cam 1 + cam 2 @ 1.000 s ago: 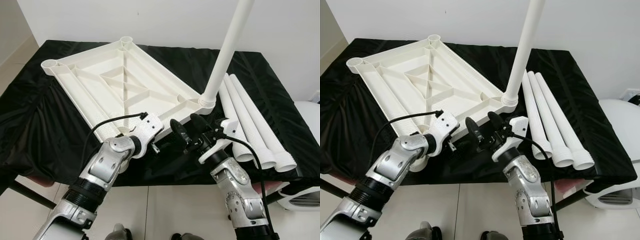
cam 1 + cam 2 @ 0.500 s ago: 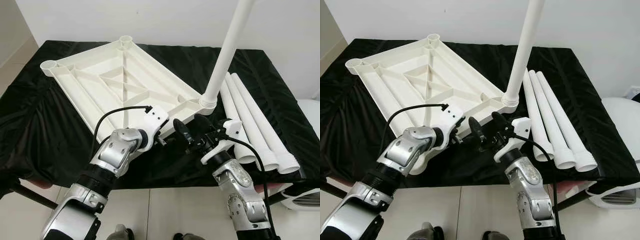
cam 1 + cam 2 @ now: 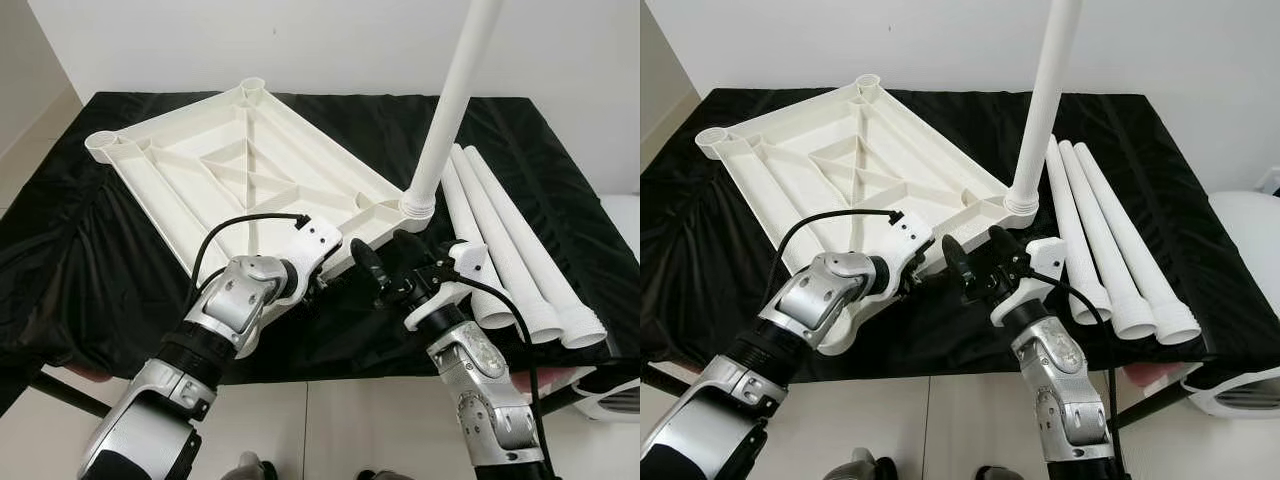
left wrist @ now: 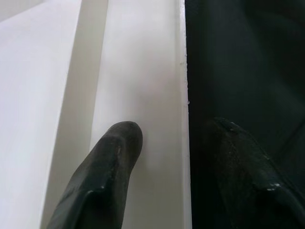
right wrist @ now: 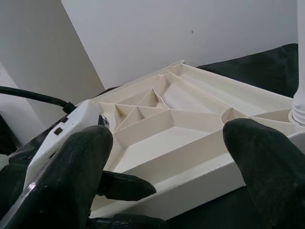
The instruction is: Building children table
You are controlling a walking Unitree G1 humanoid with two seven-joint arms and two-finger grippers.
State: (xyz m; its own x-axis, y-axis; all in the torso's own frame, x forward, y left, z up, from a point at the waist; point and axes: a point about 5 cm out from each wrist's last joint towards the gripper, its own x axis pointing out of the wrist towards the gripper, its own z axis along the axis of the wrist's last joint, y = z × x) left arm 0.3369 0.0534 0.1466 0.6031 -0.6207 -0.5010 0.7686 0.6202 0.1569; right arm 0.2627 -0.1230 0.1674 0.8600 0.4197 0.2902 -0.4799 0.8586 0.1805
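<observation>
The white table top [image 3: 250, 170] lies upside down on a black-covered table [image 3: 90, 270], ribs facing up. One white leg [image 3: 445, 110] stands upright in the socket at its near right corner. Three loose legs [image 3: 510, 250] lie side by side to the right. My left gripper [image 4: 176, 138] is at the top's near edge, open, with one finger [image 4: 112, 162] over the white rim and the other over the black cloth. My right gripper [image 3: 385, 262] hovers open just right of it, in front of the near edge and below the upright leg, holding nothing.
The table's front edge runs just below both wrists, with tiled floor [image 3: 300, 420] beneath. A white appliance [image 3: 1240, 385] stands at the far right, beside the table. Empty leg sockets [image 3: 100, 142] mark the top's far corners.
My left gripper has moved slightly to the right, along the top's near edge. The right gripper has hardly moved. The camera shifted slightly.
</observation>
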